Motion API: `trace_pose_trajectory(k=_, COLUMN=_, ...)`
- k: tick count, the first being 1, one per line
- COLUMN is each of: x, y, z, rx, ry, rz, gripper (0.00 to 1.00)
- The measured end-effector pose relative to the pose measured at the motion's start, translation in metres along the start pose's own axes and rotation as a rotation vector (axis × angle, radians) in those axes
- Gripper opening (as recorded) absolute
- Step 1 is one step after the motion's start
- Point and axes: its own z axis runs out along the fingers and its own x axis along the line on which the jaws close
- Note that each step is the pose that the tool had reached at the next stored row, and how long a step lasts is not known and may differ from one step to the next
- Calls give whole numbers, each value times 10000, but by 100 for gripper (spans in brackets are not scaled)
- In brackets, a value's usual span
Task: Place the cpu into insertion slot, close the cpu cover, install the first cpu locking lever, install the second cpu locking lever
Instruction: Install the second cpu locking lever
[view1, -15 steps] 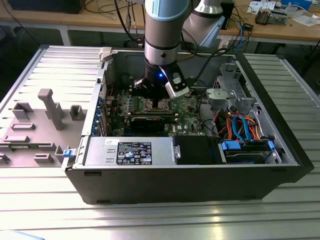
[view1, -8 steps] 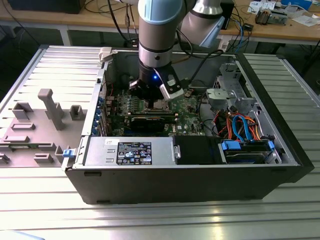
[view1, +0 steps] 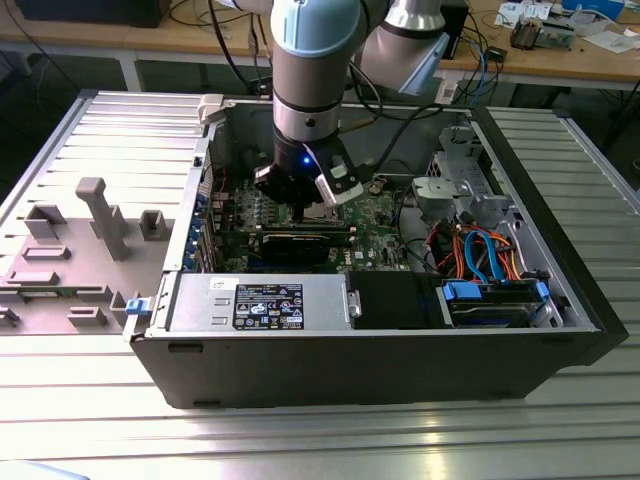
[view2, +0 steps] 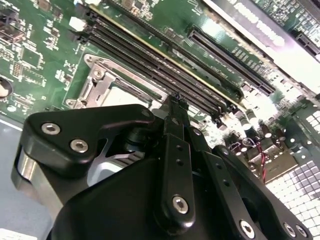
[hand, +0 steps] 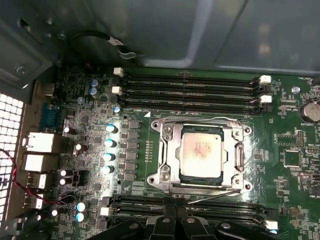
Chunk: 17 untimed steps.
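One end effector (view2: 176, 107) is seen low over the motherboard (hand: 295, 150), w/ its tips just beside the insertion slot (hand: 167, 165). Its fingers (view2: 175, 150) are pressed together w/ no gap, and nothing can be seen held between them. The cpu (hand: 201, 152) is already laid flat in the slot, near the middle of the board. The cpu cover (hand: 239, 156) looks to be shut down around it, its window showing the grey top. A thin locking lever (hand: 215, 196) is seen along the slot edge nearest the tips, slightly lifted.

What could go wrong: the lever could be missed or could spring back if pushed off-line, and the memory slots (hand: 190, 90) close by could be knocked. Whether the levers are hooked is hard to make out. In the exterior view the slot is hidden by the arm (view1: 310, 80).
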Motion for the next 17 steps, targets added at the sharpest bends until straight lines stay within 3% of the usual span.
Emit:
trace_pose_trajectory(k=6, x=35, y=-12, z=59, rx=-79, ry=46, rz=-301, gripper=11)
trace_pose_trajectory(k=11, x=36, y=-19, z=97, rx=-139, ry=46, rz=-330, gripper=11)
trace_pose_trajectory(k=15, x=50, y=-23, z=129, rx=-281, ry=36, rz=-333, gripper=11)
trace_pose_trajectory(k=17, x=55, y=-23, z=135, rx=-308, ry=33, rz=-336, gripper=11)
